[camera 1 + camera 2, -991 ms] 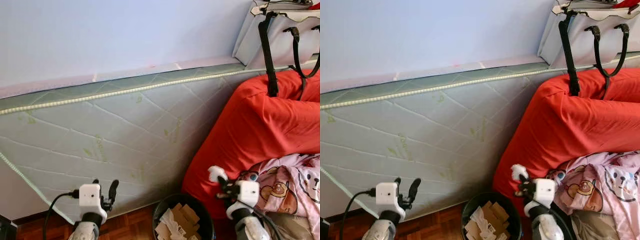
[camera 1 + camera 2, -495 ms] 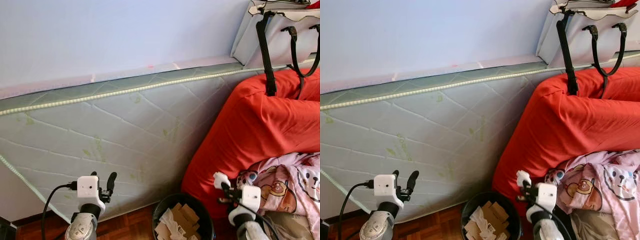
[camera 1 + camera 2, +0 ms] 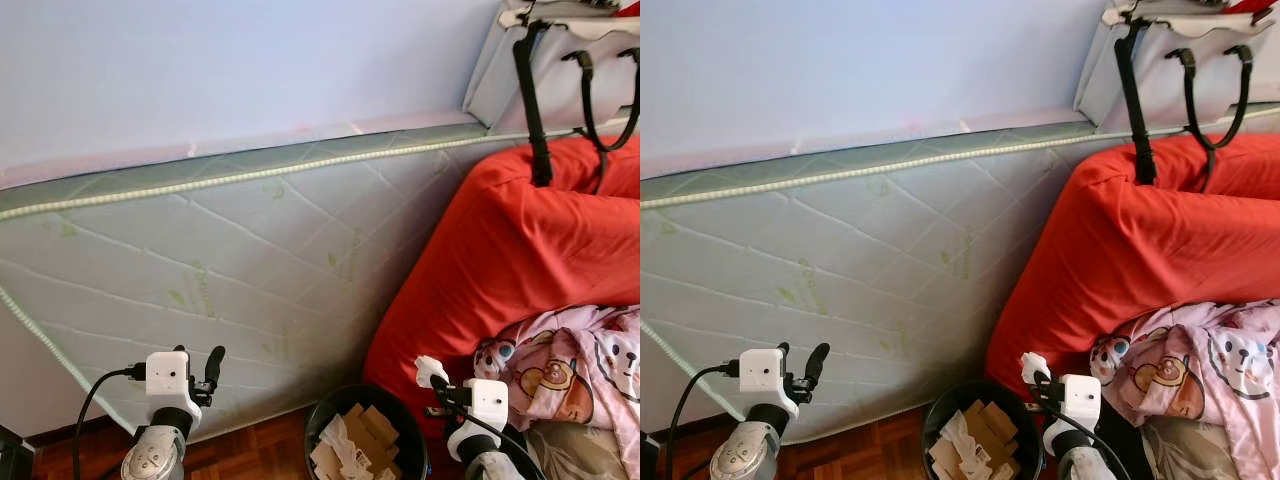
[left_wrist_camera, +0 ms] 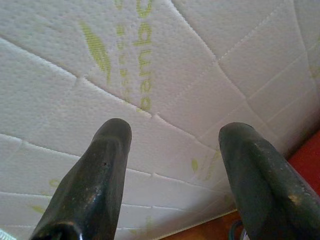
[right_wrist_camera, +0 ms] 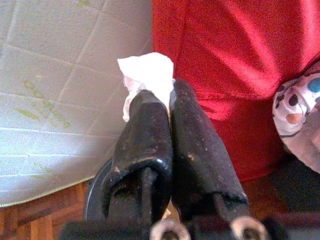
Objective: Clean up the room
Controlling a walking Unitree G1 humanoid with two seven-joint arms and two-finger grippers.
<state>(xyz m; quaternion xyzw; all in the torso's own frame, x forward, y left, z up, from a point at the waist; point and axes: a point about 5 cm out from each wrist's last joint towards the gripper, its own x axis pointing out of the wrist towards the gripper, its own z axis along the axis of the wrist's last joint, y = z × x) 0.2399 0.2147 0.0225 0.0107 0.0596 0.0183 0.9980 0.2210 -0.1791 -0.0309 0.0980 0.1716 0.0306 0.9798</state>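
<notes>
Head camera first: a quilted white mattress stands on its edge against the pale wall, and a big red cushion leans on it at the right. A grey bag with black straps sits on the mattress's top edge behind the cushion, and a pink printed blanket lies low on the right. Down on the wood floor there's a black bin with cardboard and paper scraps in it, right at the foot of the cushion. The left gripper is up in front of the mattress, well left of the bin. The right gripper pinches a white tissue just above the bin's right rim.

Left wrist camera: both fingers spread wide with nothing between them, pointing at the mattress.

Right wrist camera: fingers pressed tight together on the tissue, which sticks out past the tips, bin rim underneath
</notes>
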